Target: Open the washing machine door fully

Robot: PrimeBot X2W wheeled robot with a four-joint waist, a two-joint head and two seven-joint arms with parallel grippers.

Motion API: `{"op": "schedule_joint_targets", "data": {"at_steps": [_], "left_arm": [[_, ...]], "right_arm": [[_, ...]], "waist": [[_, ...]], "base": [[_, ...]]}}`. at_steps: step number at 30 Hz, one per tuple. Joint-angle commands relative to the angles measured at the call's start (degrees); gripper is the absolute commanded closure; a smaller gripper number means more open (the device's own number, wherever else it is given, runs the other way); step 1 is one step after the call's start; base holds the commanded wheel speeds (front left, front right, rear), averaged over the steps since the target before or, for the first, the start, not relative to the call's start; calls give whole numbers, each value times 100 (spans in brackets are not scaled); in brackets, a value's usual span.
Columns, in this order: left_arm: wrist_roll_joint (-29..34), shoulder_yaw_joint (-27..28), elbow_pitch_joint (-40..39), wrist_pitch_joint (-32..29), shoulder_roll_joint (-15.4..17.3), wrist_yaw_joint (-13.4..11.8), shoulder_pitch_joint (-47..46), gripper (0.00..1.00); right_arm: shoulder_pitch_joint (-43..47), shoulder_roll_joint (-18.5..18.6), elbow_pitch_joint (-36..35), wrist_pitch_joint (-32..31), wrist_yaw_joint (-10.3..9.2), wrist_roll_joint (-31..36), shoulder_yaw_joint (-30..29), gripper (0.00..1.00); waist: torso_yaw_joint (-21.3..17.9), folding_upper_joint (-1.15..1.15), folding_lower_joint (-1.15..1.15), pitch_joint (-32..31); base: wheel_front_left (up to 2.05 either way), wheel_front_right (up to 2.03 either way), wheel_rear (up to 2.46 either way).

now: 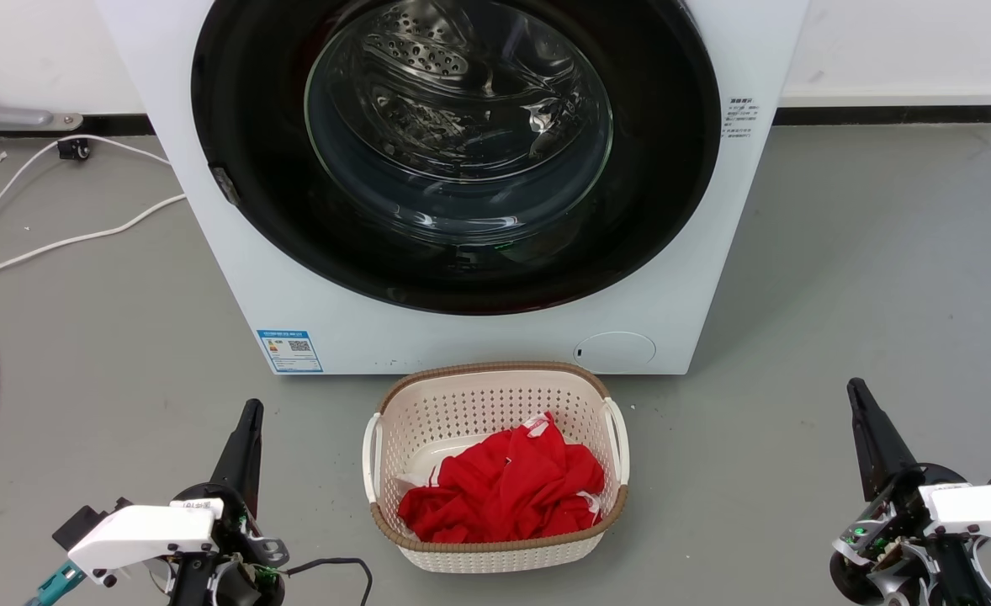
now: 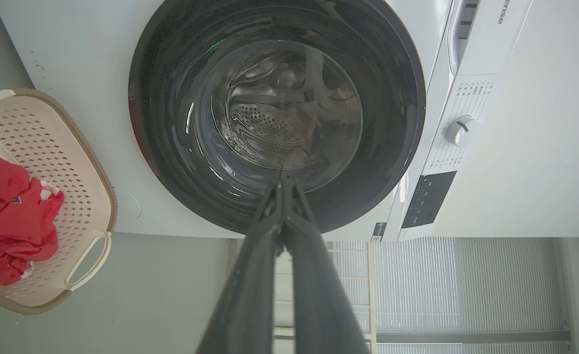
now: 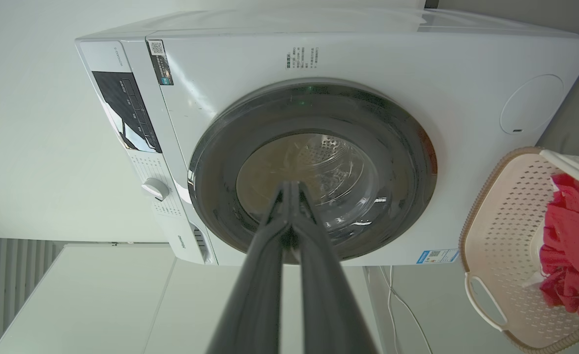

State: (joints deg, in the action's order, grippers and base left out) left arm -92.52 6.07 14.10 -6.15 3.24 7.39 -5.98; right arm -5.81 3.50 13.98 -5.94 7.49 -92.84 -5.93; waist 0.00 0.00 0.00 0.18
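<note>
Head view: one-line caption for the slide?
Closed washing machine door; basket of red cloth before it; left gripper and right gripper shut, low, touching nothing.

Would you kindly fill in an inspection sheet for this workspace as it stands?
Surface: grey floor, smooth.
Job's things: large round glossy black washing machine door, shut on the big white front-loading washing machine.
Clutter: beige perforated laundry basket holding red cloth, before the machine.
Grippers: left gripper and right gripper both shut, empty, apart from the door.
Cables: white cable trailing on the floor left of the machine; thin black cable by the left gripper.
Surroundings: white wall with dark skirting.
</note>
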Motion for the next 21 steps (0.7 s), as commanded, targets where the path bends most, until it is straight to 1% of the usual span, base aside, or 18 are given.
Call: {"op": "schedule_joint_targets", "data": {"at_steps": [1,3,4,6,14,18,21], "left_arm": [[-3,18,4,-24,-2,19,-44,100],[-1,19,4,-26,-3,19,-45,100],[1,1,4,1,-1,0,1,0],[1,-14,93,9,-19,-7,59,0],[100,-224,-14,243,-19,-4,46,0],[246,-259,-105,352,-20,-3,44,0],[437,-269,-191,430,-20,-2,26,0]], "right_arm": [[-69,-17,10,-26,0,22,-7,100],[-69,-19,10,-18,0,23,-9,100],[1,-2,3,-12,0,6,-3,0],[69,-11,87,-8,0,6,3,0],[162,-16,-98,225,0,71,100,0],[198,-18,-203,334,0,264,78,0],[215,-20,-310,412,0,553,63,0]], "waist": [[0,0,0,0],[0,0,0,0],[0,0,0,0],[0,0,0,0],[-3,0,0,-1],[-4,0,0,-2],[-3,0,0,-1]], "base": [[0,0,0],[0,0,0],[0,0,0],[0,0,0],[0,0,0],[0,0,0],[0,0,0]]}}
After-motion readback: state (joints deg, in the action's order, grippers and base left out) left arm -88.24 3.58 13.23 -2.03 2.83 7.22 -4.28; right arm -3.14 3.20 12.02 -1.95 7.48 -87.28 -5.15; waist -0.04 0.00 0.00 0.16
